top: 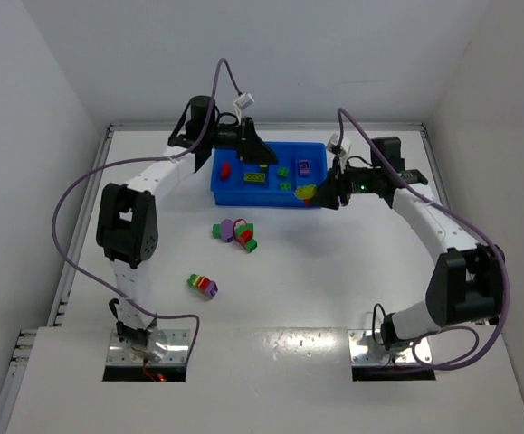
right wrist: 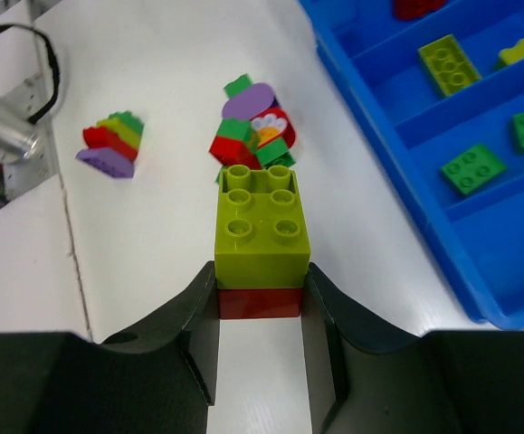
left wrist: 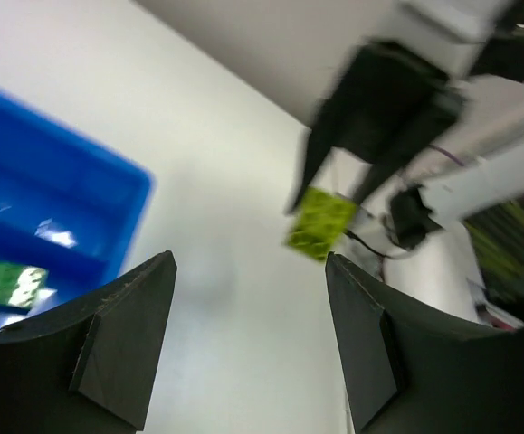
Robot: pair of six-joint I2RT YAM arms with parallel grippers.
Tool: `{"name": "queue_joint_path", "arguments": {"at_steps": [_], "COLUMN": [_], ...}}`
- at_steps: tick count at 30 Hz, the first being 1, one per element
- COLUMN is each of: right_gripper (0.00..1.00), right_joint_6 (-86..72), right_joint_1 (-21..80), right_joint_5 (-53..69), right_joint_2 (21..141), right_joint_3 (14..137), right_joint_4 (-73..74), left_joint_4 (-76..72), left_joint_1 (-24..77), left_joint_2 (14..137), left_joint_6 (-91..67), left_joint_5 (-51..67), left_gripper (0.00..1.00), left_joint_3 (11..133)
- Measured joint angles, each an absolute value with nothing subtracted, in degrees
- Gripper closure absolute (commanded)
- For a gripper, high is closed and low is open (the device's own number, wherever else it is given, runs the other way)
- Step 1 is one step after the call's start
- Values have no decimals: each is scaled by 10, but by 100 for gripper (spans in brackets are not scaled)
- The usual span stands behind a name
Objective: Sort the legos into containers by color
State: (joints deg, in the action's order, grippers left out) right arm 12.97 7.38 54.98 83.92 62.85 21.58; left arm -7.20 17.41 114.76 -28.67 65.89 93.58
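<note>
The right claw pinches a yellow-red stack just beside the tray. The left claw is spread and empty. I think it should take the yellow top squarely and pull straight.

Lime-on-red lego stack pinched in my right gripper beside the blue tray holding sorted bricks; mixed clusters lie loose nearby.
</note>
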Motion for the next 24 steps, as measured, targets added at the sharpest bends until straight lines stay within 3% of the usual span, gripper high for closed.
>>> {"name": "queue_joint_path", "arguments": {"at_steps": [9, 21, 24], "right_gripper": [100, 100, 100], "right_joint_6": [183, 178, 175], "right_joint_1": [87, 125, 129], "right_joint_5": [613, 657, 658], "right_joint_2": [893, 898, 898], "right_joint_3": [695, 723, 724], "right_joint_4": [263, 276, 276], "left_joint_4": [32, 120, 143], "left_joint_1": [238, 246, 251], "left_joint_2": [1100, 1080, 1079], "left_joint_6": [-199, -88, -63], "left_joint_5": [778, 740, 728], "left_gripper": [26, 26, 35], "left_joint_3": [937, 927, 926]}}
